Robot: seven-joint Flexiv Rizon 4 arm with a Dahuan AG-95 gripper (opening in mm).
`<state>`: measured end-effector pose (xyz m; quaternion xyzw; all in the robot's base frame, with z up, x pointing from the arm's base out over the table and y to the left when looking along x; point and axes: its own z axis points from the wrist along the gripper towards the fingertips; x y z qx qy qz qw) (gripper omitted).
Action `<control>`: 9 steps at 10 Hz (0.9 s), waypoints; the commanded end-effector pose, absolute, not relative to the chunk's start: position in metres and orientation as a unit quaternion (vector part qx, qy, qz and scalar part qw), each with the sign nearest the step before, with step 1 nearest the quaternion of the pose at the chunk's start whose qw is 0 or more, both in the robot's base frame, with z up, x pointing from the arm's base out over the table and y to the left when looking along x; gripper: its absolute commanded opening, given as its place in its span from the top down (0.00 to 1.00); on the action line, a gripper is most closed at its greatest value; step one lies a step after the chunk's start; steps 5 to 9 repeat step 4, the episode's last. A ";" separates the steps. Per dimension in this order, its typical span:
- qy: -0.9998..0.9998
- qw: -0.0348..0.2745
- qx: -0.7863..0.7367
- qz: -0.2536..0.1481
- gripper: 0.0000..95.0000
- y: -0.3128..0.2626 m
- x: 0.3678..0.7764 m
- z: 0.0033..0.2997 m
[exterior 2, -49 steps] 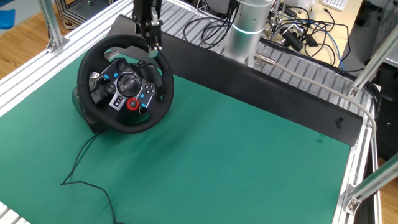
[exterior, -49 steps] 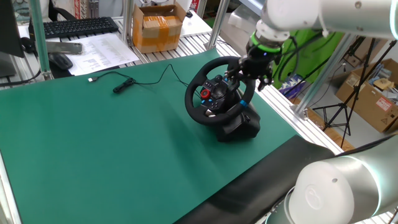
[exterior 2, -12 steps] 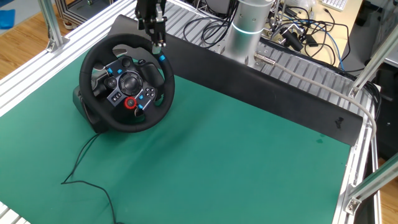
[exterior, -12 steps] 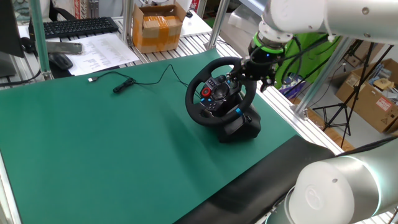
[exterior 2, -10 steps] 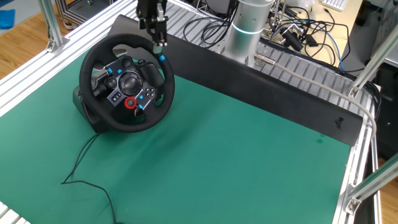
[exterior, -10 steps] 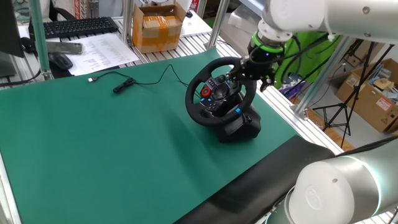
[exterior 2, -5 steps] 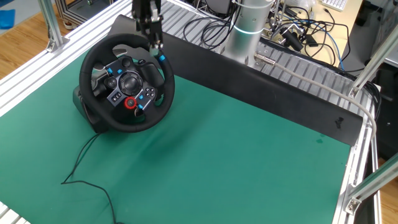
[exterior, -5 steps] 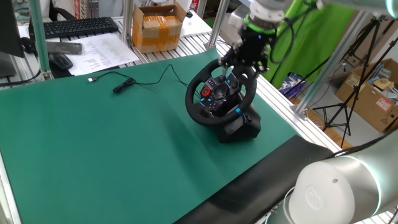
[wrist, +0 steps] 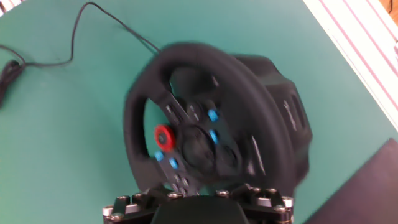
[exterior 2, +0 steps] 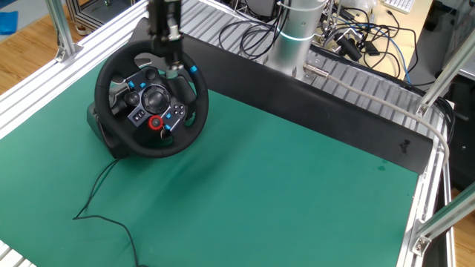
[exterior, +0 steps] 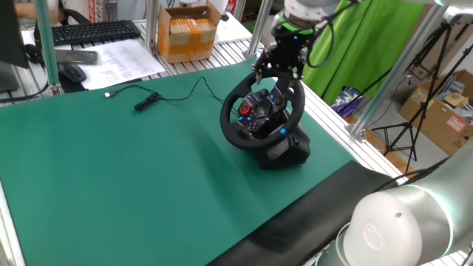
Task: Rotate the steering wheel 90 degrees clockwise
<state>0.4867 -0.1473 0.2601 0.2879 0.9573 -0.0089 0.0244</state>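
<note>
The black steering wheel (exterior: 230, 131) stands tilted on its boxy base (exterior: 293, 152) at the right side of the green mat. Its hub carries a red round button (exterior: 244, 110) and small blue accents. The wheel also shows in the other fixed view (exterior 2: 159, 152) and, blurred, in the hand view (wrist: 140, 106), with the red button (wrist: 164, 134) left of the hub. My gripper (exterior: 276, 74) hangs just above the top of the rim, apart from it and holding nothing; it looks open. In the other fixed view the gripper (exterior 2: 169, 67) is over the upper rim. The fingers are hidden in the hand view.
A black cable (exterior: 148, 100) runs across the mat from behind the wheel. A cardboard box (exterior: 188, 33), a keyboard (exterior: 92, 31) and papers lie beyond the mat's far edge. Aluminium frame posts surround the table. The arm's base (exterior 2: 297, 33) stands behind a black strip.
The gripper let go of the upper right rim, rose and moved left over the top of the wheel. The wheel has stayed still over the last second.
</note>
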 end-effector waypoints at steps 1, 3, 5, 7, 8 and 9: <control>0.952 0.020 0.306 0.014 1.00 -0.147 0.486 0.261; 0.948 0.020 0.318 0.015 1.00 -0.147 0.486 0.259; 0.948 0.019 0.317 0.015 1.00 -0.147 0.486 0.259; 0.948 0.019 0.317 0.015 1.00 -0.147 0.486 0.259; 0.948 0.019 0.317 0.015 1.00 -0.147 0.486 0.259; 0.948 0.019 0.317 0.015 1.00 -0.147 0.486 0.259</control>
